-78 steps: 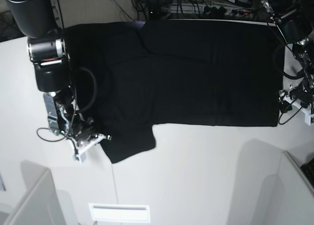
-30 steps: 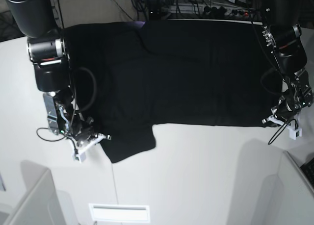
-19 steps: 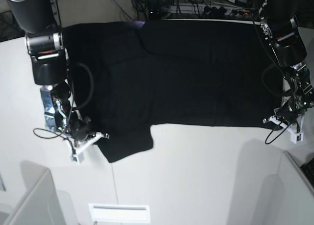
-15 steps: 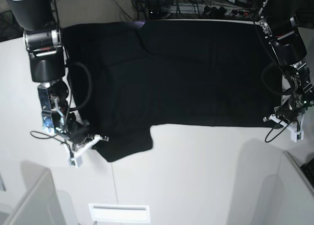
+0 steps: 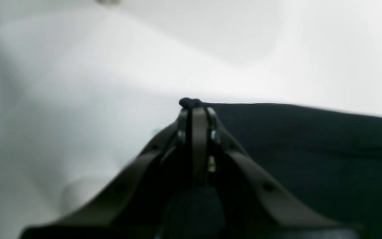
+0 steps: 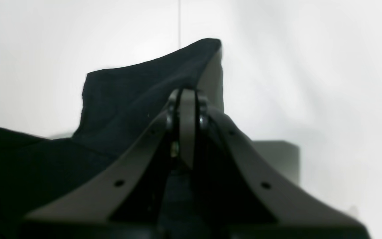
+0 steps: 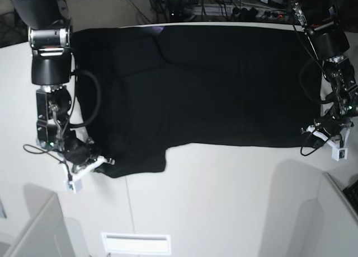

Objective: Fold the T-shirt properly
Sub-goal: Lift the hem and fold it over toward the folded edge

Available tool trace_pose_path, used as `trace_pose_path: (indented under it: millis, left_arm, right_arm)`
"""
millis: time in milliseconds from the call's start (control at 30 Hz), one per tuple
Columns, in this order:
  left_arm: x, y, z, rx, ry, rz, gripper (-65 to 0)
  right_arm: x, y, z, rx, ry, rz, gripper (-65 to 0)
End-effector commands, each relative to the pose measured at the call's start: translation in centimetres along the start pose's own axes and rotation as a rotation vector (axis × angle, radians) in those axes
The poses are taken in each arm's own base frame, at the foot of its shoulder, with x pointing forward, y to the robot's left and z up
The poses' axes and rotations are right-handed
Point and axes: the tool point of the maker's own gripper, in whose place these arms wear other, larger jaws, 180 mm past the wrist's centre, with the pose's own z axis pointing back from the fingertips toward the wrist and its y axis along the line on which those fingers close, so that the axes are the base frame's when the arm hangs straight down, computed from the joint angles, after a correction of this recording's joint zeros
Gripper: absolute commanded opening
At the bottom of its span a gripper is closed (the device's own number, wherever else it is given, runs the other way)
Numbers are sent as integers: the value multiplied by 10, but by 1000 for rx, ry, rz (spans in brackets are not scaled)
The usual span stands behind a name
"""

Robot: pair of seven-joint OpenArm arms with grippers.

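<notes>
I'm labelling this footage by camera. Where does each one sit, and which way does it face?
Base: overhead, looking down on the table, the T-shirt and both arms.
Left wrist: behind the left hand, shut on a shirt corner.
Right wrist: behind the right hand, shut on the sleeve.
All share the shirt.

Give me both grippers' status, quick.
Left gripper: shut on a corner of the T-shirt.
Right gripper: shut on the T-shirt's sleeve.

Bare table [image 7: 224, 201] open below T-shirt [image 7: 212, 83]; cable clutter [image 7: 224, 8] crowds top edge.
</notes>
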Motion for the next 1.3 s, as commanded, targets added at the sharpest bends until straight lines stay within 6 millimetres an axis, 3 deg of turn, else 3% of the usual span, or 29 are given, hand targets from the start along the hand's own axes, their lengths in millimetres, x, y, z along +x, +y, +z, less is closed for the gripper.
trace_pose_path:
  millis: [0, 200, 367, 567, 733, 933, 1133, 1267]
  left_arm:
    - [19, 8, 10, 5, -64, 5, -650]
    - [16, 25, 28, 18, -60, 79, -650]
    - [19, 22, 39, 25, -70, 40, -650]
    - [18, 19, 44, 24, -71, 19, -650]
    - [6, 19, 47, 28, -46, 9, -650]
    - [11, 11, 60, 28, -72, -51, -650]
    - [16, 21, 79, 69, -124, -27, -650]
    - [4, 22, 79, 70, -100, -25, -650]
  right_arm:
    - [24, 1, 7, 8, -64, 14, -650]
    - [12, -1, 9, 5, -52, 8, -650]
    - [-1, -12, 13, -9, -46, -28, -650]
    - [-3, -13, 28, -8, -37, -37, -650]
    - [-9, -14, 40, -11, -33, -41, -650]
    - [-19, -21, 57, -24, -18, -56, -650]
    - [-27, -27, 79, -43, -2, -57, -650]
    - [-40, -29, 89, -52, 21, -66, -650]
